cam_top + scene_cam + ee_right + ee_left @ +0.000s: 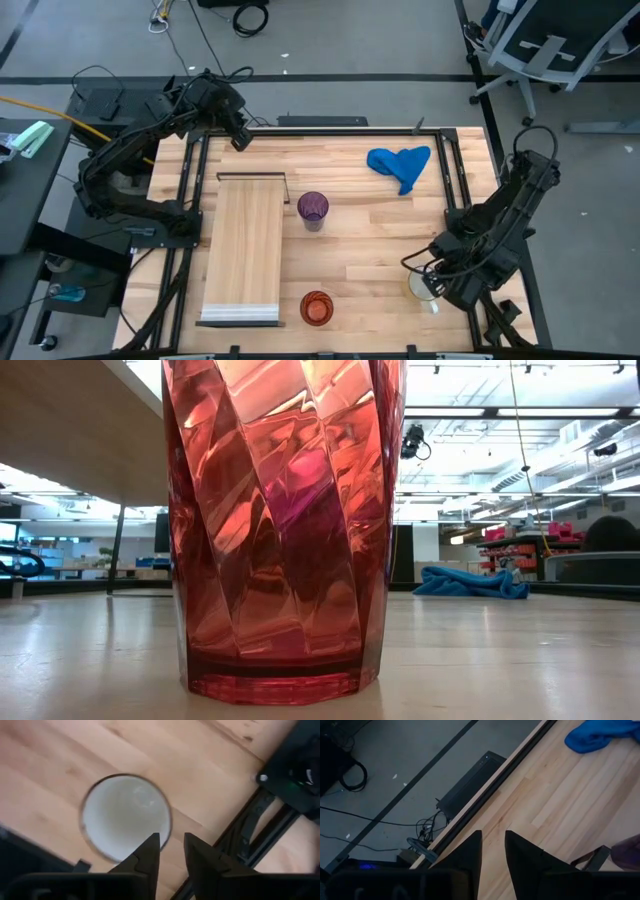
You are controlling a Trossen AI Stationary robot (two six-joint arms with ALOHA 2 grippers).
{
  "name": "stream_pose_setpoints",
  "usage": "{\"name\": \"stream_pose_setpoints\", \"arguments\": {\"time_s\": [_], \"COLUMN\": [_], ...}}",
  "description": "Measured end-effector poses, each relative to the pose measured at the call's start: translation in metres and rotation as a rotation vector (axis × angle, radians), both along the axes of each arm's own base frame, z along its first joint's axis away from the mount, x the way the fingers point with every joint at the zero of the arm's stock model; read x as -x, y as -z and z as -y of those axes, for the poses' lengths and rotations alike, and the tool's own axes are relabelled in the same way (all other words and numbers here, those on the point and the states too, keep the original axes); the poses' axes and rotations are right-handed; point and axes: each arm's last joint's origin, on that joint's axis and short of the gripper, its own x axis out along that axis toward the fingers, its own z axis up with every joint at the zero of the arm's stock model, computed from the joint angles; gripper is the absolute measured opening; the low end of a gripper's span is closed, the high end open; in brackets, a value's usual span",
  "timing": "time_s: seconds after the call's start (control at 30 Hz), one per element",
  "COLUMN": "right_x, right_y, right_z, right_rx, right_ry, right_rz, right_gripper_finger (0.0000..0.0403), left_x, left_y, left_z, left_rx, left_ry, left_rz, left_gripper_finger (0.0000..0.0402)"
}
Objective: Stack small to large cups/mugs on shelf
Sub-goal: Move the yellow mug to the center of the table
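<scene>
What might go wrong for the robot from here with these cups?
1. The right gripper hangs above the white mug, its tips still well above it; a pinch at the rim might tip the mug.
2. That mug sits near the table's edge, so a nudge might send it off.
3. The purple tumbler stands close beside the shelf; an arm crossing there might knock it over.

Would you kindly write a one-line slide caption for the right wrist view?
Right hand poised above the white mug, looking down into its empty interior on the wooden tabletop.
</scene>
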Motion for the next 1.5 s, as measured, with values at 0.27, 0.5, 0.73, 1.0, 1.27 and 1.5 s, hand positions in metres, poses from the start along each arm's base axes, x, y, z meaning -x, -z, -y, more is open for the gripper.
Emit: {"name": "stream_pose_setpoints", "arguments": {"time_s": [0.27, 0.5, 0.73, 1.0, 1.27, 1.5], "right_x": [0.003, 0.000, -0.001, 0.001, -0.003, -0.010], "right_y": [0.031, 0.040, 0.049, 0.068, 0.086, 0.086], "right_z": [0.005, 0.004, 0.003, 0.006, 0.009, 0.015], "right_rx": [-0.061, -0.072, -0.044, -0.037, -0.071, -0.082], "right_ry": [0.015, 0.018, 0.018, 0.011, 0.005, -0.011], "right_rz": [-0.028, 0.000, -0.018, -0.027, -0.015, -0.029], "right_gripper_finger": [0.0101, 0.0099, 0.0097, 0.0097, 0.0093, 0.0057], "left_x": [0.001, 0.001, 0.000, 0.000, 0.001, 0.000], "left_y": [0.001, 0.002, 0.002, 0.002, 0.002, 0.002], "left_z": [0.001, 0.001, 0.001, 0.001, 0.001, 0.001], "left_rx": [0.019, 0.025, 0.030, 0.029, 0.029, 0.032], "left_ry": [-0.011, -0.018, -0.026, -0.026, -0.026, -0.031], "left_rz": [-0.009, -0.003, 0.003, 0.003, 0.003, 0.007], "left_gripper_finger": [0.0083, 0.0088, 0.0084, 0.0079, 0.0083, 0.0076]}}
